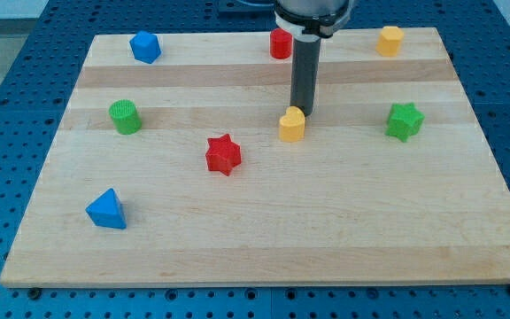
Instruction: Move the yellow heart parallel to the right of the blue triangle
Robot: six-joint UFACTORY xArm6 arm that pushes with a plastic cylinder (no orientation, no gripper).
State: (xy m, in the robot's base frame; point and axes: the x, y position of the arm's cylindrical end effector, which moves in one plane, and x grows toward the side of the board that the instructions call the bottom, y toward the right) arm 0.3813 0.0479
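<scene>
Contact comes from behind: my tip (306,113) touches the top-right edge of the small yellow heart block (292,125) at the wooden table's (343,230) centre, placed to shove it down-left toward the blue triangle block (106,210) (no pincer fitted, nothing gripped).

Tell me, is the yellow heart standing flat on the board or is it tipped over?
Flat, not tipped: the yellow heart rests level on the board, heart face upward. My tip is just behind it, towards the view's top.

Yellow heart (292,125) mid-board, blue triangle (106,210) far lower-left.
</scene>
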